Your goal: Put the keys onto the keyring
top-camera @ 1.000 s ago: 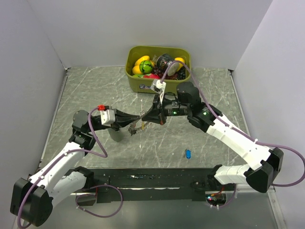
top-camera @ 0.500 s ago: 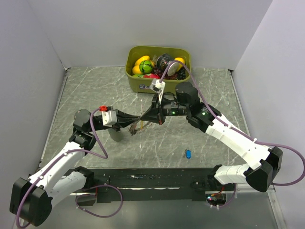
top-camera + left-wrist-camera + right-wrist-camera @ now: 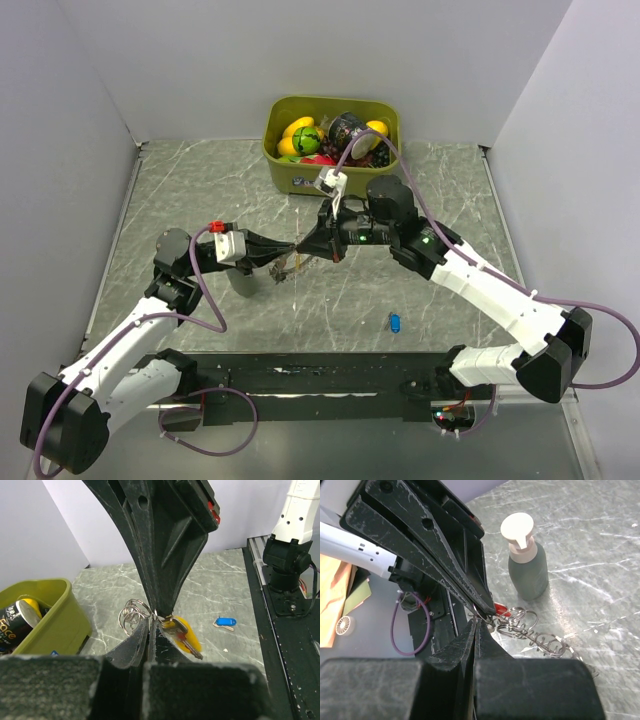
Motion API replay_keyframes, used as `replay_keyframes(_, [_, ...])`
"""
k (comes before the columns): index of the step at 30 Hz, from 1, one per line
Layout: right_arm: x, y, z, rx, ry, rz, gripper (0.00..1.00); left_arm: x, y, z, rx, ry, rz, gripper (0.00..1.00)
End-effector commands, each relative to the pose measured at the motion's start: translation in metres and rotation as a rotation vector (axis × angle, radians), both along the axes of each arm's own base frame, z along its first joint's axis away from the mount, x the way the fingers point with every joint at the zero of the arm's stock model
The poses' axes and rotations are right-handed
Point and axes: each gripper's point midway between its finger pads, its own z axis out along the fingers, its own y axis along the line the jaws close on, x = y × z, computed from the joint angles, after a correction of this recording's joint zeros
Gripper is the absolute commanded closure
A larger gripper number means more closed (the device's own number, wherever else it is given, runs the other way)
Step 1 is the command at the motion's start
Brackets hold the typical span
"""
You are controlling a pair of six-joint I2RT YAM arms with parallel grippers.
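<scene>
- Top external view: left gripper (image 3: 291,250) and right gripper (image 3: 312,246) meet tip to tip at mid-tabletop (image 3: 180,200), left arm reaching in from 8 o'clock, right arm from 4 o'clock.
- Both grippers have their jaws pressed together, and their tips touch the same small bunch of metal.
- Keyring (image 3: 132,615) shows in the left wrist view as silvery linked loops hanging at 9 o'clock of the tips. In the right wrist view the loops trail off toward 4 o'clock, above the marble surface.
- Yellow key (image 3: 188,636) hangs just at 4 o'clock of the tips in the left wrist view, a metal key lying across it.
- Red key (image 3: 503,612) peeks out right behind the left gripper's tip in the right wrist view.
- Whether each gripper nips a loop or a key, I cannot tell.
- Blue key (image 3: 395,321) lies alone on the tabletop, well apart from the bunch at its 4 o'clock.
- Bottle (image 3: 527,561) stands upright near the left arm, at 8 o'clock of the bunch from above.
- Bin (image 3: 290,178), olive and full of bright items, sits at the tabletop's 12 o'clock edge.
</scene>
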Motion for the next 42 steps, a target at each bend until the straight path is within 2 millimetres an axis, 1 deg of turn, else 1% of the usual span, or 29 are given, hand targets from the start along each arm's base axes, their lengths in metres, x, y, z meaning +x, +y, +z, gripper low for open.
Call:
replay_keyframes(1, [0.003,-0.003,0.004,0.015,-0.028,-0.038,1.0,-0.011,0.001,0.038,-0.065,-0.143,-0.023,0.99])
replay_keyframes(8, [0.007,-0.009,-0.002,0.001,-0.03,-0.072,1.0,-0.015,0.002,0.043,-0.085,-0.16,-0.029,0.99])
replay_keyframes(11, [0.005,-0.009,-0.004,0.0,-0.024,-0.067,1.0,-0.016,0.002,0.043,-0.088,-0.171,-0.035,0.99])
replay_keyframes(12, [0.005,-0.009,-0.001,0.01,-0.029,-0.07,1.0,-0.017,0.002,0.043,-0.092,-0.137,-0.044,0.99])
replay_keyframes(14, [0.002,-0.009,0.002,0.019,-0.036,-0.058,1.0,-0.017,0.002,0.042,-0.092,-0.135,-0.043,0.99])
replay_keyframes(18, [-0.011,-0.012,0.022,0.075,-0.08,-0.009,1.0,-0.013,0.002,0.04,-0.082,-0.126,-0.028,0.99])
replay_keyframes(21, [-0.013,-0.013,0.036,0.1,-0.106,-0.004,1.0,-0.011,0.001,0.037,-0.076,-0.112,-0.026,0.99])
replay_keyframes(24, [-0.014,-0.012,0.041,0.099,-0.113,0.005,1.0,-0.012,0.0,0.036,-0.076,-0.108,-0.035,0.99])
replay_keyframes(32, [-0.012,-0.008,0.045,0.104,-0.114,0.018,1.0,-0.012,-0.002,0.036,-0.066,-0.094,-0.041,0.99])
replay_keyframes(33, [-0.012,-0.007,0.046,0.108,-0.115,0.021,1.0,-0.012,-0.002,0.036,-0.059,-0.126,-0.04,0.99])
replay_keyframes(42, [-0.007,-0.001,0.048,0.11,-0.116,0.025,1.0,-0.015,-0.003,0.037,-0.057,-0.133,-0.046,0.99])
